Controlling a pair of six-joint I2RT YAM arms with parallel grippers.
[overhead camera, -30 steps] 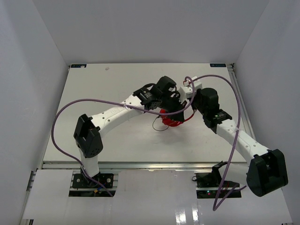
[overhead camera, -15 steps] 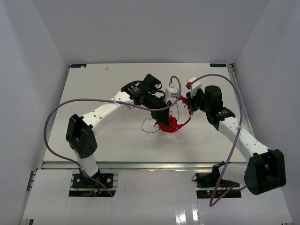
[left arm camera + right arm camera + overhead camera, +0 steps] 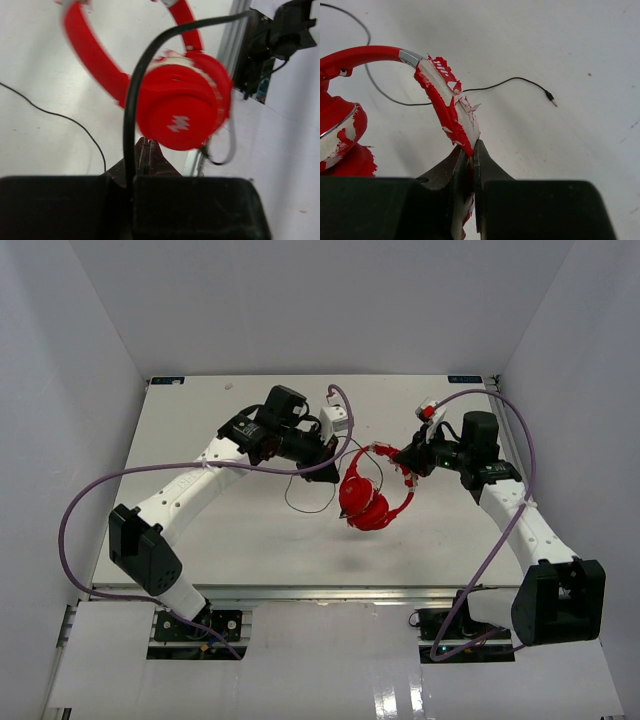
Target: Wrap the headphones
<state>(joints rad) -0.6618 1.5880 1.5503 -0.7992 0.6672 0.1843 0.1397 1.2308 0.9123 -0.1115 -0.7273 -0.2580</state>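
The white table [image 3: 200, 420] fills the middle of the top view, walled in by pale panels. The left arm [image 3: 190, 490] sweeps from the lower left up towards the centre. The right arm [image 3: 520, 515] rises from the lower right and bends in from the right.

The headphones [image 3: 365, 502] are just right of centre in the top view, strung between the two pincers. The round cups sit lowest, below and between both. Whether the cups touch the table I cannot tell.

The right gripper [image 3: 472, 147] is squeezed tight on the headband. In its wrist view the fingers at lower centre pinch the middle of the band's padding [image 3: 447, 100], which is peeling red over white. From there the band arcs away to the upper left, down to a cup at the left edge.

The left gripper [image 3: 146, 147] is pressed closed as well. In its wrist view the dark cord [image 3: 131, 100] comes up out of the jaws at lower centre and loops over the red ear cup [image 3: 182, 112], which hangs just above and right of the fingertips.

More of the cord hangs loose in the air at the left. Its small plug [image 3: 551, 100] hangs over the bare table upper right of the right pincer, well apart from it.
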